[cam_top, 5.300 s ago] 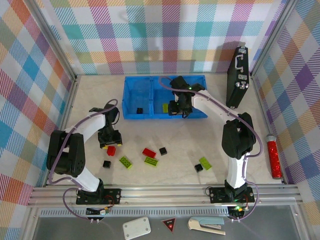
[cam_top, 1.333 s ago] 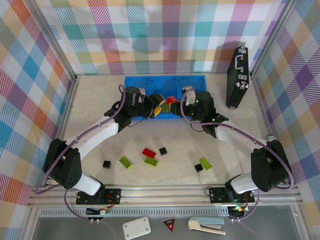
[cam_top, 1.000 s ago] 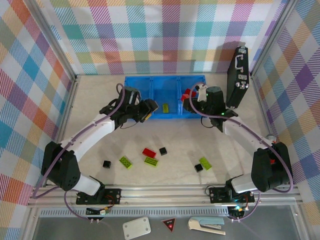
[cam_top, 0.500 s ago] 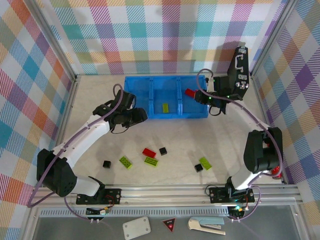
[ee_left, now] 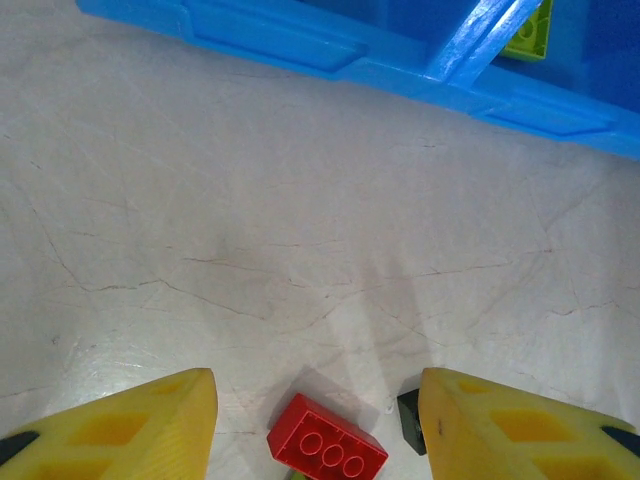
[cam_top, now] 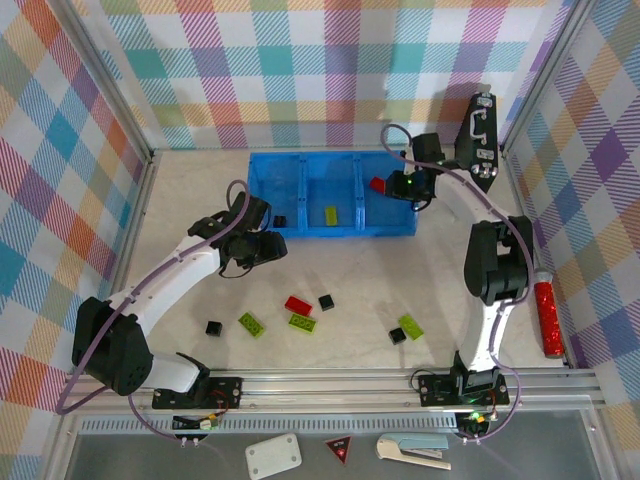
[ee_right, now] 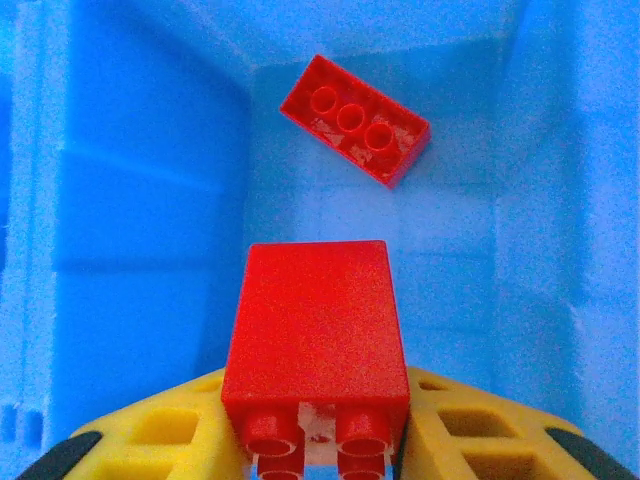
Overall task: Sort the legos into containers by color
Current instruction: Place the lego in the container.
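Close to the near edge of the table (cam_top: 430, 270) I can see the loose legos. There is a black cube (cam_top: 213, 327) toward the left corner, a lime brick (cam_top: 251, 323) beside it, a loose red brick (cam_top: 298, 305) near the middle, and a few more black and lime ones toward the right. A bit farther in, the left gripper (ee_left: 315, 420) hangs above the bare table. Its jaws are spread with nothing in them, and the loose red brick lies on the table below. Past that, along the far edge, sits the blue tray (cam_top: 330, 233). Its left box has a small black cube (cam_top: 280, 221), the middle box a lime piece (cam_top: 330, 214), and the right box a resting red brick (ee_right: 355, 120). The right gripper (ee_right: 318, 430) is over that right box, pinching the held red brick (ee_right: 315, 330) — so the step now looks like putting red with red. I think the next move is for those jaws to come apart so the brick falls inside the box, not onto a wall. After that, the left gripper could go down for the loose red brick.
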